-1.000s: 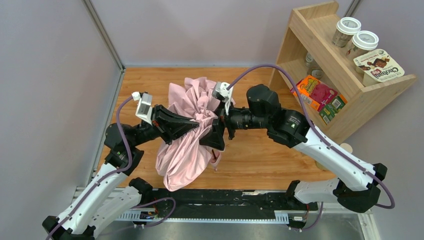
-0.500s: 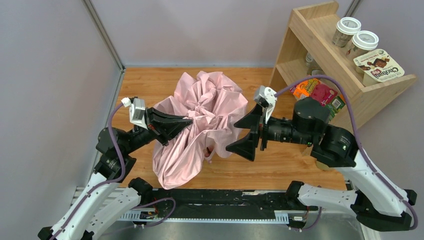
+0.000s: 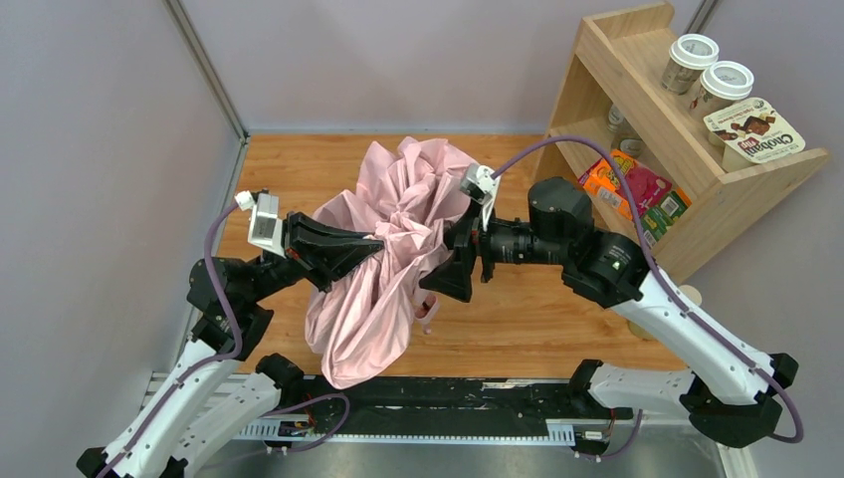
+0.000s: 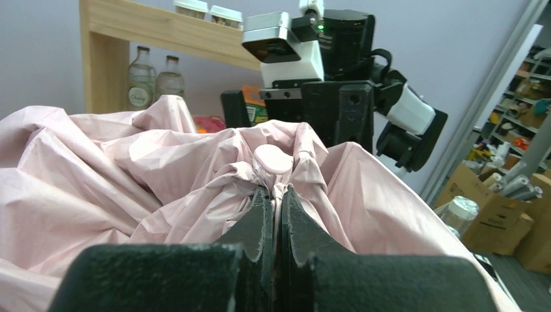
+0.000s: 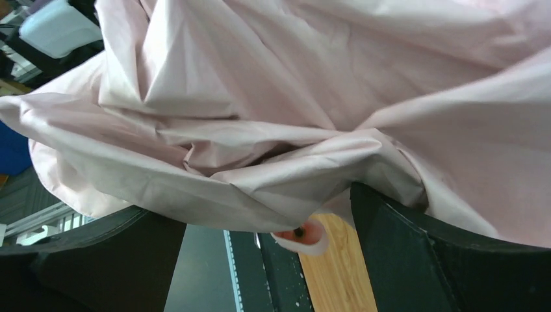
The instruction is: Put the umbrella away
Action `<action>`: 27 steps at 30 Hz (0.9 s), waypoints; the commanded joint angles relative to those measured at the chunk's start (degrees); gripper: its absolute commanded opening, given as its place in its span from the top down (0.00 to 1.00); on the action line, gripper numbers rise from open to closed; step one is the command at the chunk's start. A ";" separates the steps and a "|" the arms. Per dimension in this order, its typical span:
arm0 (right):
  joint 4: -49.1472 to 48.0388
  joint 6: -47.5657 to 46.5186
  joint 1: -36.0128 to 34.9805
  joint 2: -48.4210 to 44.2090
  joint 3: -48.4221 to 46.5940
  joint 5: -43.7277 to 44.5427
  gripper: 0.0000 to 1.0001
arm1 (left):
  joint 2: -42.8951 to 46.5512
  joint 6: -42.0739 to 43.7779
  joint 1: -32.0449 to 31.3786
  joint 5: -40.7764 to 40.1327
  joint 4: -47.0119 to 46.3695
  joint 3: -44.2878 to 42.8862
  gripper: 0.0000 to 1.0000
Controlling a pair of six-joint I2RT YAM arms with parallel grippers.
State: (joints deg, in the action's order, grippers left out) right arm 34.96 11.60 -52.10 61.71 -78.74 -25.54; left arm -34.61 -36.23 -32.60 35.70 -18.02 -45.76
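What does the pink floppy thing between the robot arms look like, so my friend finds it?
Find the wooden table beside the wooden shelf of jars and snack packs. In its middle, the left gripper pinches a crumpled pale pink thin-fabric umbrella, with the right gripper open at its side. It is the only soft pink cloth; everything nearby is hard wood or packaging.

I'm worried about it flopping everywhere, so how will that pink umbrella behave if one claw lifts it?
Probably floppy: the umbrella hangs in loose crumpled folds below the pinch of the left claw. Likely light: the cloth looks thin. It may slip, since only a gather is clamped.
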 commanded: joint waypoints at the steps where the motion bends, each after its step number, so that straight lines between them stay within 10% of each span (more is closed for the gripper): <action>1: -9.99 -1.67 0.59 2.52 -1.59 -9.77 0.00 | -1.42 -6.65 -0.18 4.02 -14.05 0.32 1.00; 9: -17.11 3.44 0.59 8.86 -4.32 -18.67 0.00 | -3.62 -6.66 -0.18 5.95 -15.55 -1.08 1.00; 27: -32.40 5.54 -5.65 15.02 -0.20 -9.36 0.00 | -5.47 -6.22 -0.27 5.96 -18.80 -0.12 1.00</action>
State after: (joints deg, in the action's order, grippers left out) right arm 13.41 16.69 -56.49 75.68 -80.77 -38.92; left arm -39.68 -41.25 -32.18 40.03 -30.37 -45.17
